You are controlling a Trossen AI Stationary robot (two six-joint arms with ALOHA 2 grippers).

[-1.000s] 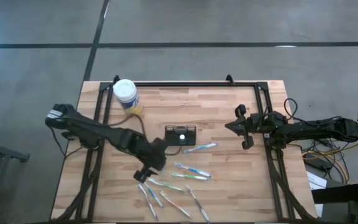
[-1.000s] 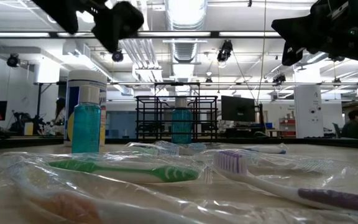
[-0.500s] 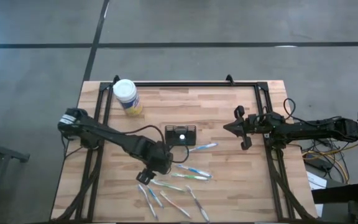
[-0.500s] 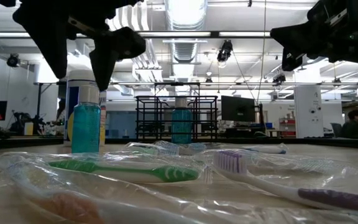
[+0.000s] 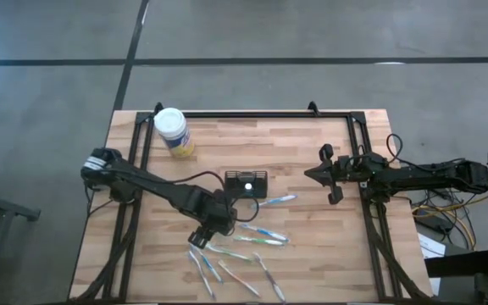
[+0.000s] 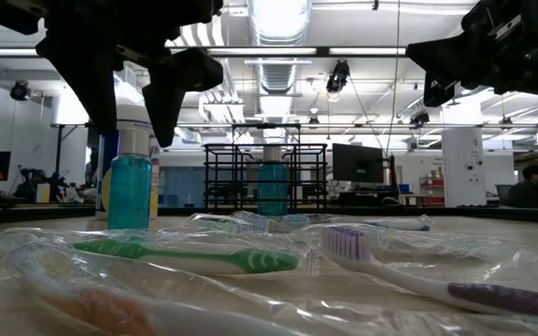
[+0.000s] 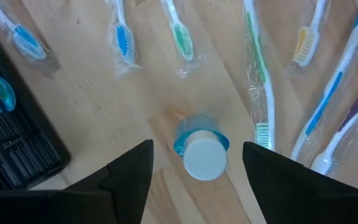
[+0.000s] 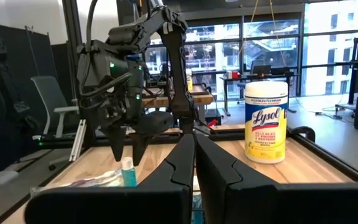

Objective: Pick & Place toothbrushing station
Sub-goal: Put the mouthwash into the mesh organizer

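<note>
Left gripper (image 7: 194,163) has dropped — jaws apart, straddling small blue white-capped bottle (image 7: 201,151) beside black wire-mesh caddy (image 7: 8,143); grasp looks imminent. Right gripper (image 5: 327,174) parked, jaws together.

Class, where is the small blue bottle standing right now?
In the left wrist view, the bottle stands upright under the open left gripper, between the caddy and toothbrushes.

A wooden bench (image 5: 312,246) stands on a grey floor. A small black caddy (image 5: 246,183) sits near its middle. A yellow jar (image 5: 173,132) with a white lid stands near the far left corner. Toothbrushes (image 5: 259,236) lie spread out in front of the caddy. The left gripper (image 5: 211,225) hangs over the bench just beside the toothbrushes. The right gripper (image 5: 316,173) waits at the right side.
</note>
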